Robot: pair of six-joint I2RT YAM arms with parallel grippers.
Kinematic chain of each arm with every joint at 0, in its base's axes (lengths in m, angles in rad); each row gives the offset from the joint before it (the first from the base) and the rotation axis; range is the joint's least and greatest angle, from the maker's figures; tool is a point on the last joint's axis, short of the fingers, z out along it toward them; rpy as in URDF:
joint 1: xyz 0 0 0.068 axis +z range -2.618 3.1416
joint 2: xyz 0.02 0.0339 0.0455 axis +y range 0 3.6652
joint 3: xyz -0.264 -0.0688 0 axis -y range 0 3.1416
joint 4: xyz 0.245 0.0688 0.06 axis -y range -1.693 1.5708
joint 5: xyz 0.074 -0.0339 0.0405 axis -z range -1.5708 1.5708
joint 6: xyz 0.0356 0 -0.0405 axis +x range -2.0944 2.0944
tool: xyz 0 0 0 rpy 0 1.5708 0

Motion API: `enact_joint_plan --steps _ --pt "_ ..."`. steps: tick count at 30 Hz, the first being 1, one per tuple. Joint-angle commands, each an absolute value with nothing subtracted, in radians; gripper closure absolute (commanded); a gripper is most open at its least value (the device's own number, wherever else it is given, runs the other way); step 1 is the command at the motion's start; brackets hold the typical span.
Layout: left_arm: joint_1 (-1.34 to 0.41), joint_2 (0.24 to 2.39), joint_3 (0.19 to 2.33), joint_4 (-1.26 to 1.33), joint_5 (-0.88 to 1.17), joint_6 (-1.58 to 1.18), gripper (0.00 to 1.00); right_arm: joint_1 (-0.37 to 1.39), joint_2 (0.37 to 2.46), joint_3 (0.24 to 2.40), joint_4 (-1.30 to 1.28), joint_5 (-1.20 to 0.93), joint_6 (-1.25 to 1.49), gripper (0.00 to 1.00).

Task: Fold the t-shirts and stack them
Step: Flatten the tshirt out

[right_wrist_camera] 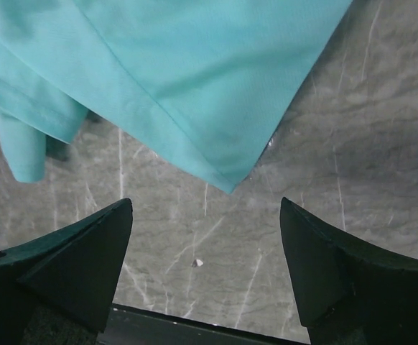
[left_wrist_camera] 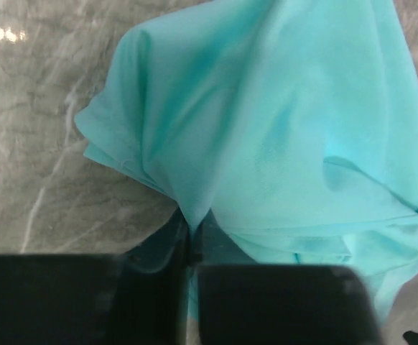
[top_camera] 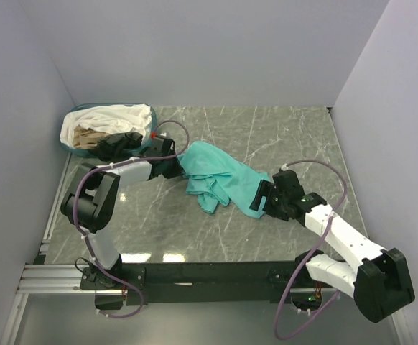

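Note:
A plain teal-green t-shirt [top_camera: 220, 176] lies crumpled in the middle of the grey marble table. My left gripper [top_camera: 180, 167] is shut on a fold at its left end; in the left wrist view the cloth [left_wrist_camera: 266, 129] runs into the closed fingers [left_wrist_camera: 167, 241]. My right gripper [top_camera: 260, 198] is open and empty just at the shirt's near right corner; in the right wrist view that corner [right_wrist_camera: 232, 183] points down between the spread fingertips [right_wrist_camera: 115, 223]. White, beige and black t-shirts [top_camera: 112, 126] are heaped in the basket at the back left.
The oval teal-rimmed basket [top_camera: 76, 149] stands at the back left corner, close behind my left arm. Grey walls close the table on the left, back and right. A small white speck [right_wrist_camera: 197, 263] lies on the table below the shirt corner.

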State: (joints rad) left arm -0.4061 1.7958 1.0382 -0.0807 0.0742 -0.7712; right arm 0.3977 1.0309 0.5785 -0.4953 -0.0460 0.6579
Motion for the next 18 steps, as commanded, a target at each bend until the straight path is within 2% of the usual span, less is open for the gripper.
enact_joint_plan --steps 1,8,14,17,18 --pt "-0.405 1.793 1.088 -0.077 0.051 -0.764 0.99 0.413 1.049 0.554 -0.448 -0.066 0.690 0.11" --pt "-0.406 1.756 1.072 -0.068 0.063 -0.750 0.99 0.459 1.124 0.545 -0.390 -0.061 0.710 0.13" --pt "-0.405 1.707 1.039 -0.058 0.084 -0.747 0.99 0.488 1.227 0.557 -0.336 -0.026 0.739 0.20" --pt "-0.405 1.692 1.032 -0.049 0.095 -0.746 0.99 0.488 1.282 0.569 -0.298 -0.002 0.750 0.35" --pt "-0.405 1.684 1.032 -0.045 0.097 -0.744 0.99 0.489 1.293 0.584 -0.290 0.050 0.752 0.46"
